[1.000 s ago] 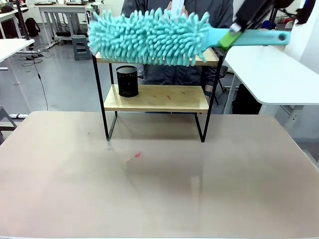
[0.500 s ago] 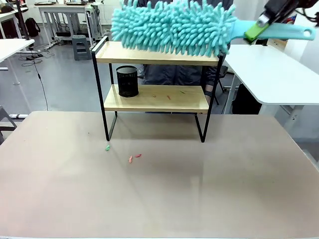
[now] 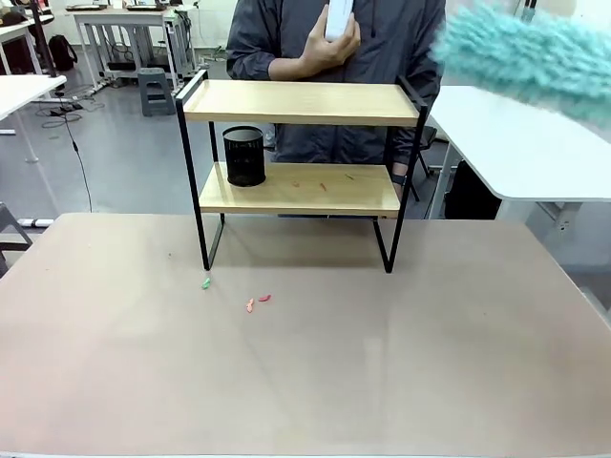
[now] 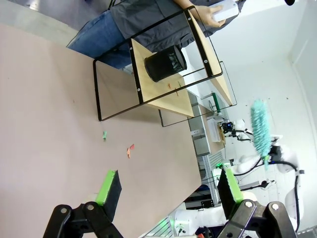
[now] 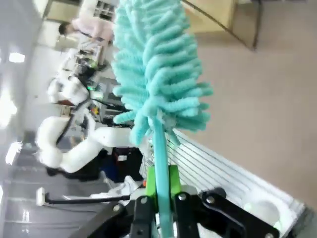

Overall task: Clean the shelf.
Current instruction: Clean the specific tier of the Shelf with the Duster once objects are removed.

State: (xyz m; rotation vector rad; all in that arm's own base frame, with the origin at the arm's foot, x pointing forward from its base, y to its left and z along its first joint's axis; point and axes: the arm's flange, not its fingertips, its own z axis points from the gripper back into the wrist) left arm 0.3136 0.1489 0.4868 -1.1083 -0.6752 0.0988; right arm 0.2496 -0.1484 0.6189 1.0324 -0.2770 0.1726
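Shelf [image 3: 301, 102] sits at the far middle of the tabletop [image 3: 305, 382], right in front of the person [image 3: 382, 38].

Front view: a second ago the fluffy teal duster [image 3: 530, 57] was lying across the top board. Now it's swung off to the upper right, blurred and partly out of the frame. The top board looks bare, and there are more little coloured scraps [image 3: 250, 304] on the tabletop near the front left leg than before, so I'd guess that pass knocked them down. The lower board has a few specks [image 3: 323, 185] left, off to the right of the black mesh cup [image 3: 244, 156], so that tier isn't done imo.

Left wrist view: the left tool [image 4: 169, 186] hangs over the tabletop, fingers wide apart with nothing in them, shelf well ahead.

Right wrist view: the right tool [image 5: 161, 193] is clamped on the duster's handle, fluffy head pointing up and away, a corner of the shelf beyond it.
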